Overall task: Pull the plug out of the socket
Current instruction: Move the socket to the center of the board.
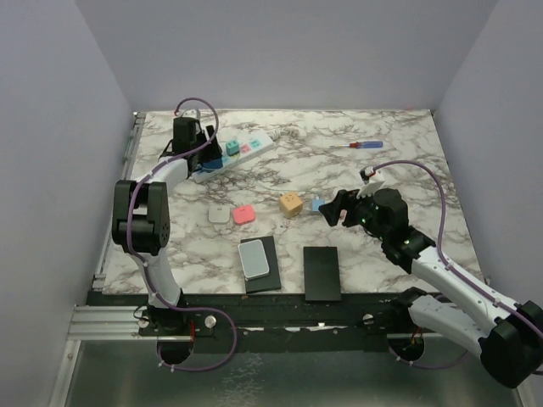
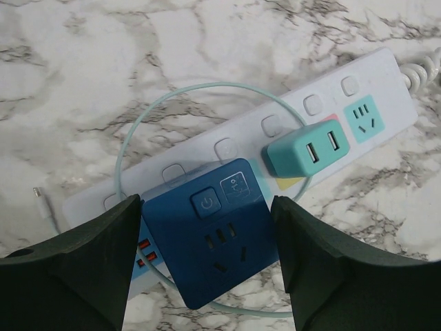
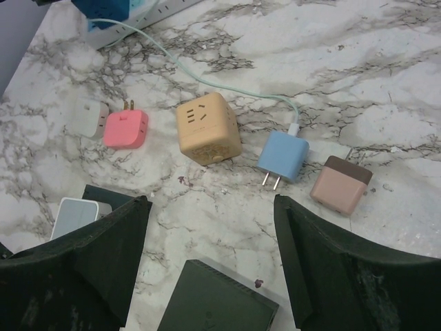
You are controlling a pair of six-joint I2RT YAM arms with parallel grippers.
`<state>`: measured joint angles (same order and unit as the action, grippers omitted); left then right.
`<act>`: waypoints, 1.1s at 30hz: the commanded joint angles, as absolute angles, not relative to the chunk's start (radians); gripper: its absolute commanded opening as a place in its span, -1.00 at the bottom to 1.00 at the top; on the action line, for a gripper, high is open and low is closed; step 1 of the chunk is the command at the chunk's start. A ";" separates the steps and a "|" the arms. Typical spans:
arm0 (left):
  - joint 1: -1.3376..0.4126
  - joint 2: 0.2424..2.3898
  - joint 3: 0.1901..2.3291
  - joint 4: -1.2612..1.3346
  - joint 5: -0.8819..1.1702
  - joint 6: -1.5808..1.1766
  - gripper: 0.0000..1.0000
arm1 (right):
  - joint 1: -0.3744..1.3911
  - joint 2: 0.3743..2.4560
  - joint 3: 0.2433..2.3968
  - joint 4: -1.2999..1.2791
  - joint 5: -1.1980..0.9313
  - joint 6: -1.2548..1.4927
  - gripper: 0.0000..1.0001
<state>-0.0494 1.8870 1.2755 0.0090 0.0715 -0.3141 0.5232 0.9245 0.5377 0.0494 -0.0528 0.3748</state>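
The socket (image 2: 207,148) is a long white strip lying at the back left of the table (image 1: 254,146). A dark blue cube plug (image 2: 217,231) with a power button sits in it near one end. A teal USB plug (image 2: 306,148) sits further along the strip. My left gripper (image 2: 207,255) reaches down over the strip (image 1: 208,153), and its two fingers press against the blue plug's opposite sides. My right gripper (image 3: 210,227) hovers open near the pink-brown adapter at the table's middle right (image 1: 333,208), holding nothing.
Loose adapters lie mid-table: white (image 3: 89,117), pink (image 3: 125,128), an orange cube (image 3: 208,128), a light blue charger (image 3: 283,156) on a mint cable, and a pink-brown one (image 3: 340,185). Black boxes (image 1: 322,273) sit near the front edge. A screwdriver (image 1: 358,145) lies at the back right.
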 commanded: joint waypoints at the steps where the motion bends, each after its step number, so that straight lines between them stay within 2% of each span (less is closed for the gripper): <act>1: -0.148 1.960 1.279 -0.139 0.215 -0.246 -0.04 | 0.519 0.925 0.565 0.033 -0.047 0.376 0.56; 11: -0.223 1.987 1.312 -0.167 0.351 -0.118 -0.06 | 0.520 0.913 0.557 0.058 -0.067 0.382 0.52; 19: -0.292 2.016 1.365 -0.300 0.390 0.071 -0.06 | 0.520 0.892 0.556 0.099 -0.125 0.323 0.50; 27: -0.296 2.035 1.410 -0.345 0.425 0.091 -0.06 | 0.520 1.003 0.656 0.124 -0.197 0.220 0.39; 28: -0.296 2.038 1.418 -0.344 0.408 0.072 -0.02 | 0.520 1.024 0.670 0.132 -0.195 0.213 0.38; 31: -0.303 2.033 1.434 -0.320 0.359 0.006 0.32 | 0.519 1.101 0.716 0.157 -0.210 0.186 0.36; 33: -0.311 2.010 1.426 -0.282 0.335 -0.061 0.47 | 0.519 1.177 0.754 0.162 -0.218 0.162 0.35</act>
